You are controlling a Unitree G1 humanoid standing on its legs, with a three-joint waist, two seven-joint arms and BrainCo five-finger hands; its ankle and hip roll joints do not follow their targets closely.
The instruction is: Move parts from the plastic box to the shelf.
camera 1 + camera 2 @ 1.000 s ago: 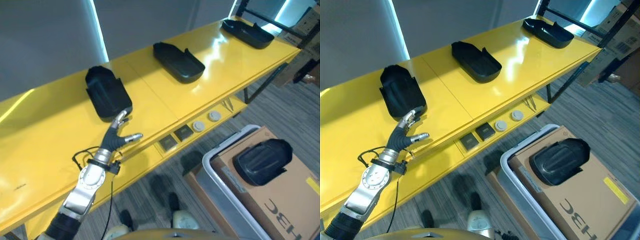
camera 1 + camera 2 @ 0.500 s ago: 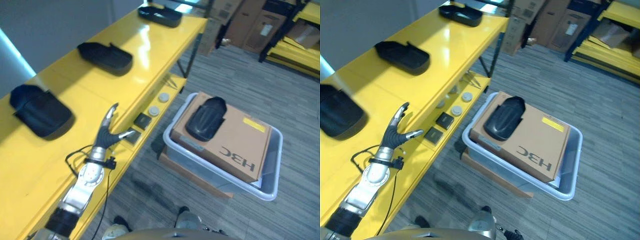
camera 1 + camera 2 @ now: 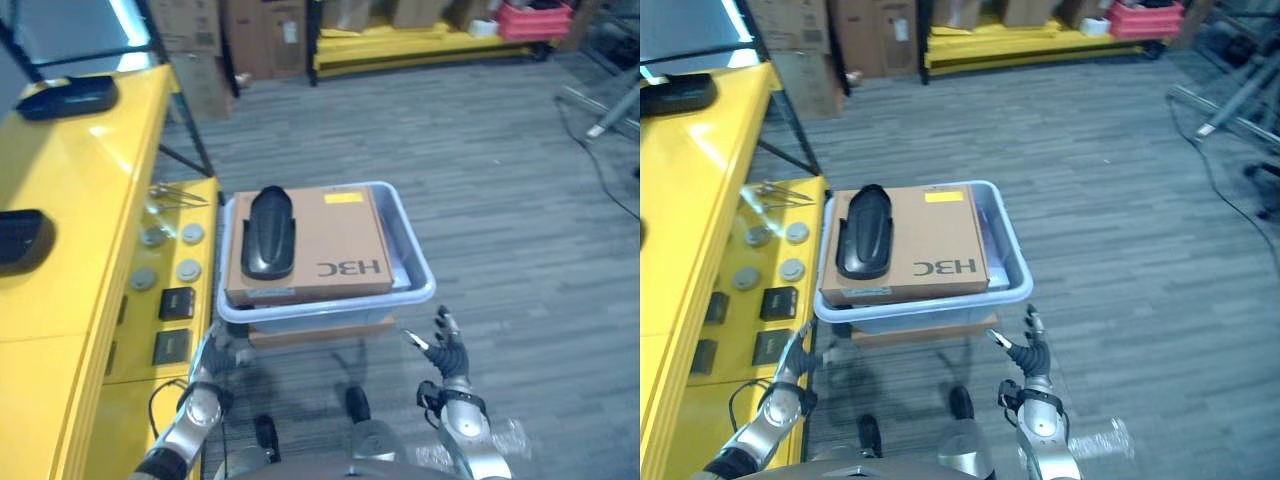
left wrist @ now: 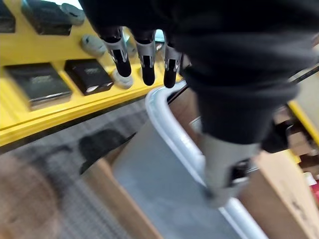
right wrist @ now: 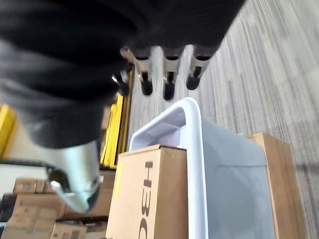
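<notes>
One black part (image 3: 268, 232) was seen lying on a cardboard box (image 3: 330, 245) that sat inside the plastic box (image 3: 412, 262) on the floor, toward the edge of the cardboard box nearest the shelf (image 3: 60, 180). On the yellow shelf top two more black parts were seen: one (image 3: 22, 238) at its near stretch and another (image 3: 68, 95) toward its far end. These were judged to be already placed, so that the part on the cardboard box was what remained to be moved. The left hand (image 3: 205, 352) was held low beside the near corner of the plastic box, its fingers straight and empty. The right hand (image 3: 445, 350) was held low before the near edge of the plastic box, fingers spread and holding nothing. No grasp had yet been made.
</notes>
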